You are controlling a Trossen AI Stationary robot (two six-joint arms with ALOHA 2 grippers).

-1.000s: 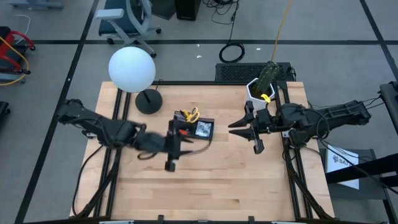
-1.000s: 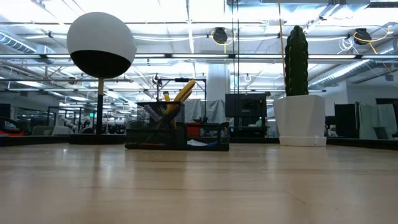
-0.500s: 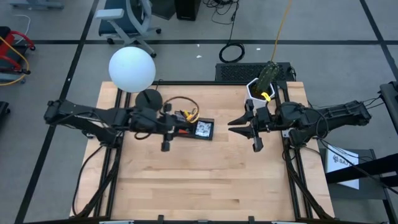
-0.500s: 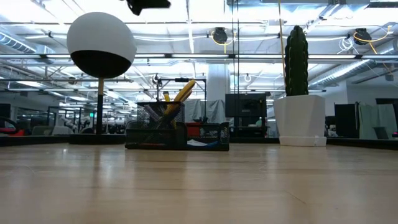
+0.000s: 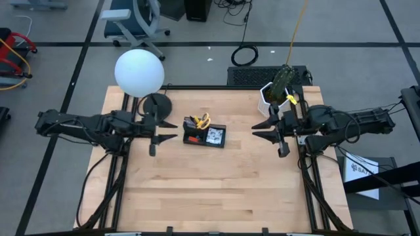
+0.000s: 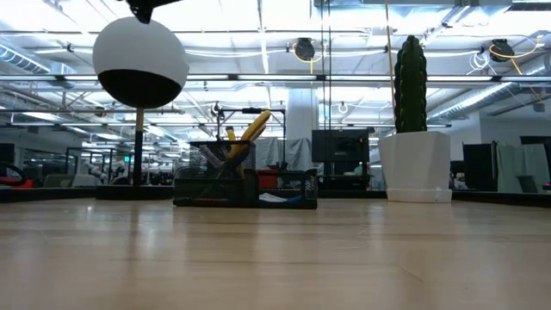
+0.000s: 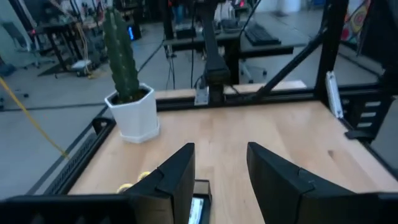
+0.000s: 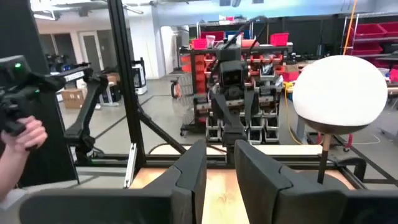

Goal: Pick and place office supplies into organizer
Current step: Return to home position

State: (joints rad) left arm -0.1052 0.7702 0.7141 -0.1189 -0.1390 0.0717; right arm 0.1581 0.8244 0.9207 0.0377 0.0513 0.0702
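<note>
The black organizer (image 5: 205, 135) stands mid-table, toward the far side, on its base. Yellow-handled scissors (image 5: 203, 120) and pens stick up out of its taller cup section (image 6: 222, 164). A pad (image 5: 214, 136) and a red piece (image 5: 194, 139) lie in the lower tray. My left gripper (image 5: 168, 133) hovers open to the left of the organizer, pointing at it; in its wrist view (image 7: 221, 171) the organizer's corner (image 7: 200, 205) shows between the fingers. My right gripper (image 5: 261, 130) hovers open to the right of the organizer and holds nothing (image 8: 220, 171).
A lamp with a white globe (image 5: 139, 72) and a round black base (image 5: 156, 105) stands at the far left. A cactus in a white pot (image 5: 278, 92) stands at the far right. A person's hand (image 8: 22, 140) shows beyond the table. Bare wood (image 5: 210, 190) fills the near half.
My left gripper has drawn back from beside the organizer toward the table's left edge, now pointing level at the organizer. My right gripper has shifted a little toward the right and far edges. The organizer and its contents have stayed put.
</note>
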